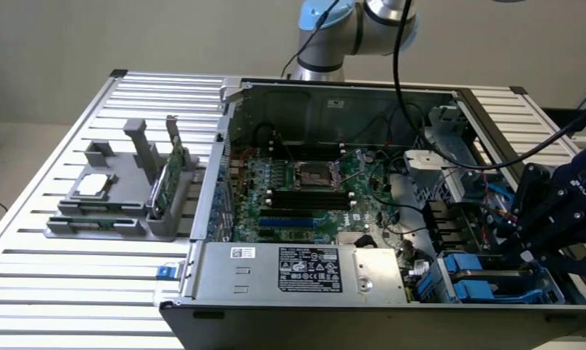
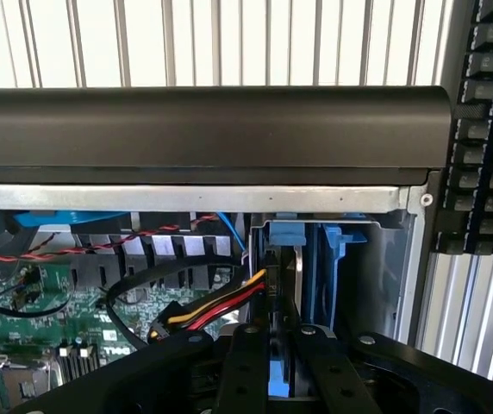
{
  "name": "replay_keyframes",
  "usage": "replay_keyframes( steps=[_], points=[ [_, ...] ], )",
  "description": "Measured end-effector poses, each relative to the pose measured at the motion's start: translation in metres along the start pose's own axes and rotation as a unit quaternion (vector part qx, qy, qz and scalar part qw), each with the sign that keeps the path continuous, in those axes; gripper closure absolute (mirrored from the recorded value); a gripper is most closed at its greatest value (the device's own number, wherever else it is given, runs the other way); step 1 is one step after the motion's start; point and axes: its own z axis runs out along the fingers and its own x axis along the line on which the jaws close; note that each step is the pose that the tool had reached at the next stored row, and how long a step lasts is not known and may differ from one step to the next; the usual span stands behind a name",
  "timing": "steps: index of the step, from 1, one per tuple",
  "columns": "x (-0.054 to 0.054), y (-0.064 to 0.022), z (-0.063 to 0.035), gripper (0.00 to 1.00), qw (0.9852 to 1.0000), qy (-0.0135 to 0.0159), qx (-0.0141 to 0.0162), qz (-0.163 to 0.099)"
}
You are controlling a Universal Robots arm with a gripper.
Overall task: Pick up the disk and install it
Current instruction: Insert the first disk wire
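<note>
Slatted desk (image 1: 39, 292), open computer case (image 1: 322, 87). Install step in hand: hand (image 2: 283, 366) low over blue drive bay (image 2: 333, 259), fingers nearly together, seemingly clamped on the edge-on disk (image 2: 298, 276). Seating likely needs a straight, aligned push.

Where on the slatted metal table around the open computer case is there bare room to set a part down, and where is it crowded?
Bare: the slatted metal table in front of the grey plastic parts holder, up to the open computer case; also the slats behind that holder. Crowded: the green motherboard with its black cables, and the blue drive bay corner where the robot's black hand sits.
</note>
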Motion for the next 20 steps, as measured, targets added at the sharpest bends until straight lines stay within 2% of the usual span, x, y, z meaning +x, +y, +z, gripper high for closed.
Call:
replay_keyframes(
  steps=[15,16,17,20],
  points=[
    [0.0,0.0011,0.0009,0.84,1.0,0.002,-0.0003,-0.001],
    [0.0,0.0008,-0.0002,0.82,1.0,0.0019,-0.0001,-0.001],
    [0.0,0.0004,-0.0028,0.75,1.0,0.0017,0.0,-0.001],
    [0.0,-0.0017,-0.0141,0.75,1.0,0.0017,0.0,-0.001]
  ],
)
